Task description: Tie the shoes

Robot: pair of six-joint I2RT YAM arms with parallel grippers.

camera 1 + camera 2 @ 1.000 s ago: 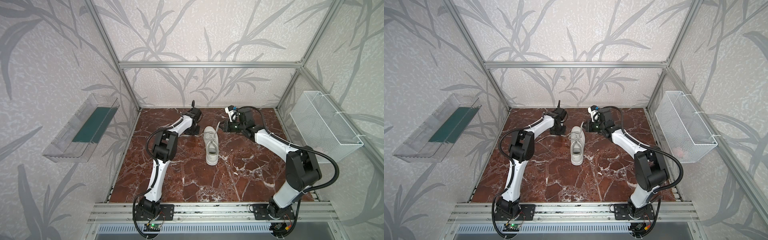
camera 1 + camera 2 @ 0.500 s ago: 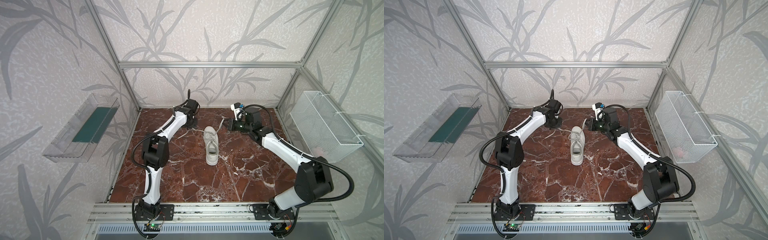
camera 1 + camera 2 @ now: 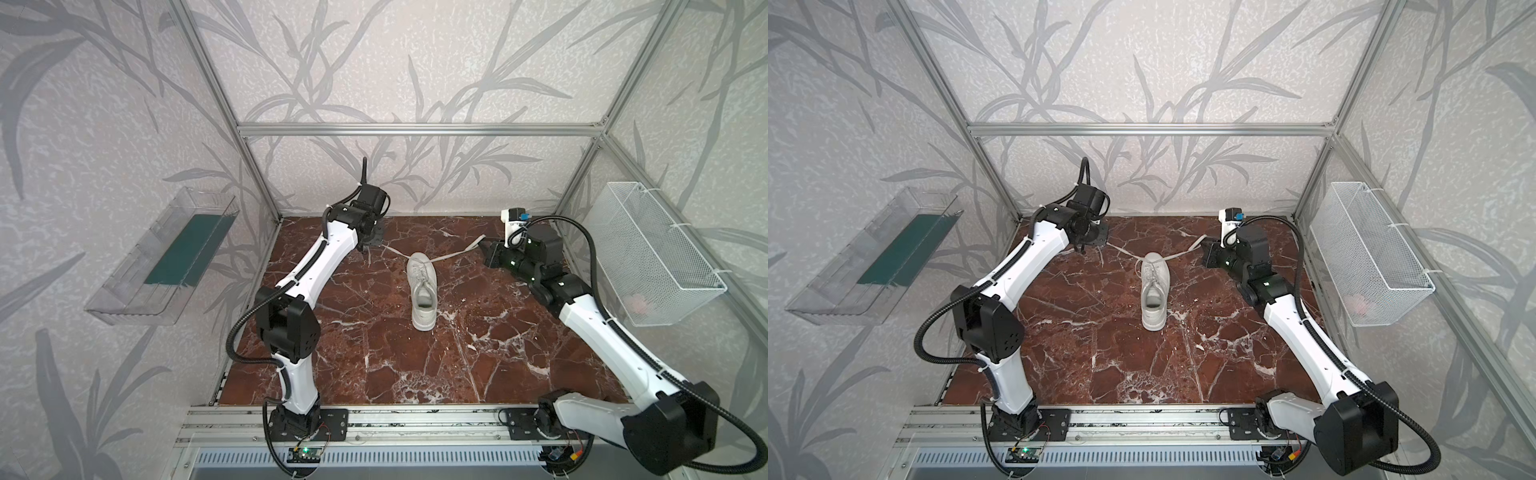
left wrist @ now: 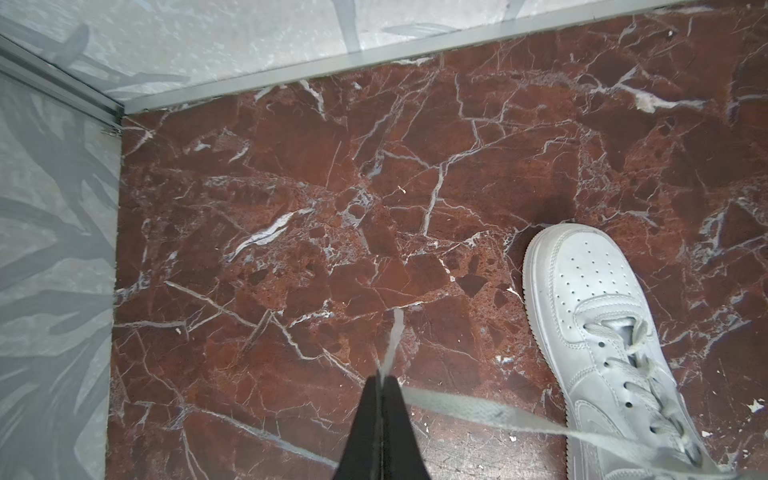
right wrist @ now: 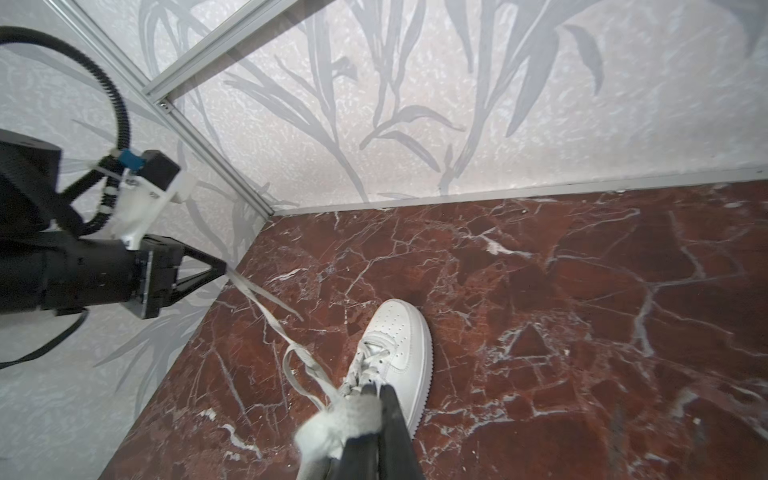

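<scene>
1. Your sneaker [image 3: 423, 291] sits mid-table on the marble top [image 3: 374, 353], toe toward the back wall.
2. Your left gripper [image 4: 380, 380] is clamped on the left lace [image 4: 478, 409], which is taut.
3. Your right gripper [image 5: 380, 390] pinches the right lace [image 3: 457, 252], stretched the opposite way.

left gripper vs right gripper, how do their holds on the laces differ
The left gripper pinches one flat lace, with a short tail poking past its tips. The right gripper clamps a bunched wad of lace. In both top views the left gripper's lace runs off to the left of the shoe, the right gripper's to its right. Both grippers are shut, and each lace is stretched off the shoe.
</scene>
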